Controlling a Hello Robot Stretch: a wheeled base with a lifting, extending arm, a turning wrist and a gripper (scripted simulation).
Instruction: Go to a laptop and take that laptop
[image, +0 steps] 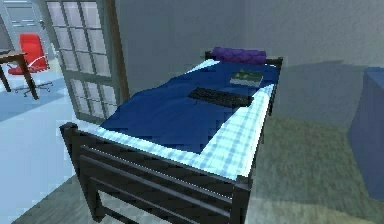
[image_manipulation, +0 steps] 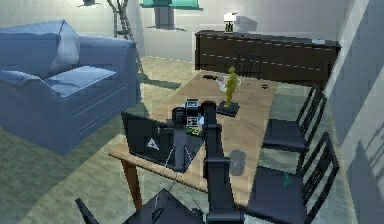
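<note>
The tool (image_manipulation: 183, 116) sits just left of centre in the arm side view, at the far end of the dark arm (image_manipulation: 216, 175), which rises from the bottom edge. Its fingers blend into dark clutter on the wooden surface (image_manipulation: 255, 105) behind them. Whether it is clenched, released or grasping anything cannot be told.

The laptop (image_manipulation: 148, 140) stands opened on the near left end of that surface, lower centre-left of the frame, just beside the tool. Its dark lid faces the camera and hides the keyboard. Whether the two touch is unclear.

Right of the arm is a pale, see-through cup-like shape (image_manipulation: 238, 160); its contents cannot be made out. A yellow-green statuette (image_manipulation: 230, 88) stands farther up the surface. Dark chairs (image_manipulation: 293, 128) line the right side, and another chair (image_manipulation: 160, 210) is cut off by the bottom edge. A blue sofa (image_manipulation: 60, 80) is cropped at the left.

In the forward view, a bed (image: 150, 170) with a blue blanket carries a black keyboard, with a book (image: 247, 78) just beyond it.
</note>
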